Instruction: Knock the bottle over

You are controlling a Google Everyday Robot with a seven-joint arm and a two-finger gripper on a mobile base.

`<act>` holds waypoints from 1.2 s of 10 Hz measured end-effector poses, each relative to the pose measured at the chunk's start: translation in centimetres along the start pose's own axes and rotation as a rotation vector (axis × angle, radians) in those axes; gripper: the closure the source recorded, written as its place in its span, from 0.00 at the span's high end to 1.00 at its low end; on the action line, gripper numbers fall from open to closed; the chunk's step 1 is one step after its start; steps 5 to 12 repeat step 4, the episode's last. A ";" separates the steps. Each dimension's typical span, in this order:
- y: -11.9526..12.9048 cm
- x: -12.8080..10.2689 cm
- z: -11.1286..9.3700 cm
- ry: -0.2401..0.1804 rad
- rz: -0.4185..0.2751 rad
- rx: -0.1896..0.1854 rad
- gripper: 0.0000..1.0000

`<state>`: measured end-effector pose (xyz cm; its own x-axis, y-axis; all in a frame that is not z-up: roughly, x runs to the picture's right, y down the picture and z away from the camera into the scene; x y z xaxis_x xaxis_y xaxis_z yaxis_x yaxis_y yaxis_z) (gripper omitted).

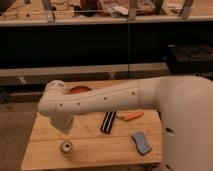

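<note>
The bottle (66, 147) is a small pale thing with a round greyish end, near the front left of the wooden table (90, 150). I cannot tell whether it stands or lies. My white arm (110, 100) reaches from the right across the table and bends down at the left. My gripper (64, 129) is at the arm's lower end, just above and behind the bottle, mostly hidden by the wrist.
A reddish-brown bowl (79, 90) sits at the back, partly behind the arm. A black-and-white striped flat object (107, 121) and an orange object (131, 116) lie mid-table. A blue object (141, 142) lies at the front right. Dark shelving stands behind the table.
</note>
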<state>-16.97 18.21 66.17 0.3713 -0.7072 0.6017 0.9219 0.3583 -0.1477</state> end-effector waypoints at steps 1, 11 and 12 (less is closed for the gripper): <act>1.9 0.4 -0.9 0.005 0.025 0.001 0.00; 6.7 2.4 -1.7 -0.001 0.025 0.006 0.00; 6.7 2.4 -1.7 -0.001 0.025 0.006 0.00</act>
